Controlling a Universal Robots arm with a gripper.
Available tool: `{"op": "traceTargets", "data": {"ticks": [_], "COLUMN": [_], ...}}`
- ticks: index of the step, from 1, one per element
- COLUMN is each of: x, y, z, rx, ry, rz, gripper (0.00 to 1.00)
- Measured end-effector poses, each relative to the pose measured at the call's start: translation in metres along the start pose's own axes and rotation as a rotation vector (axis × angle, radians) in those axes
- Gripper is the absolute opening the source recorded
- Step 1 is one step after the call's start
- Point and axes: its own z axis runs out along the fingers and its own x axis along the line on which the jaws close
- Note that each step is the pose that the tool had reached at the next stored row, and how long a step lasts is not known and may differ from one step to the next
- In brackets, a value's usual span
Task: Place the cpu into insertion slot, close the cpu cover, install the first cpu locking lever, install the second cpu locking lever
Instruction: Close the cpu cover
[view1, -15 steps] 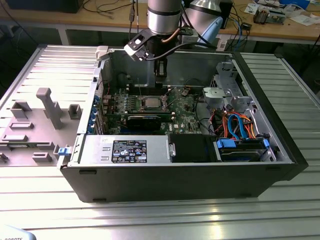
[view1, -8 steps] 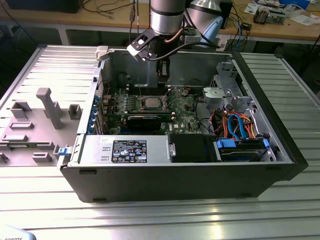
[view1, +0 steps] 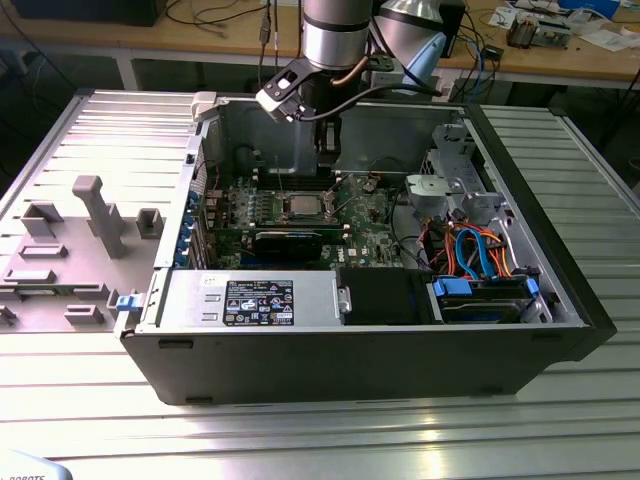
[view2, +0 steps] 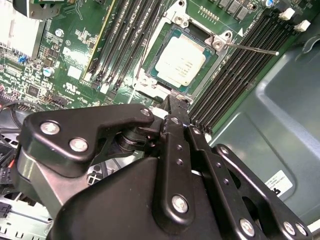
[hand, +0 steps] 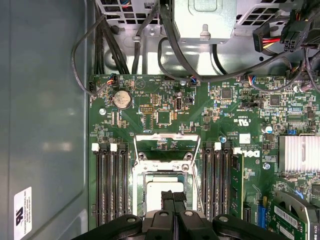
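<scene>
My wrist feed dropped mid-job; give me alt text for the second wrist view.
The cpu, silver top up, sits in the insertion slot on the green motherboard, with a thin metal lever sticking out beside it. The black gripper, shut, hangs in the foreground, its tip near the slot's edge.

Your gripper (hand: 173, 196) is hanging with its fingertips pressed together over the cpu (hand: 153, 194), which is lying in the insertion slot (hand: 141, 186); contact unclear. Black memory slots (hand: 111, 185) are flanking it on the green motherboard (hand: 235, 105).
</scene>
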Motion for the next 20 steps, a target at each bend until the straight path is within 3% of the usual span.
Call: {"op": "traceTargets", "data": {"ticks": [20], "x": [0.0000], "y": [0.0060], "z": [0.0001], "rx": [0.0000], "ry": [0.0000], "rz": [0.000], "gripper": [0.11]}}
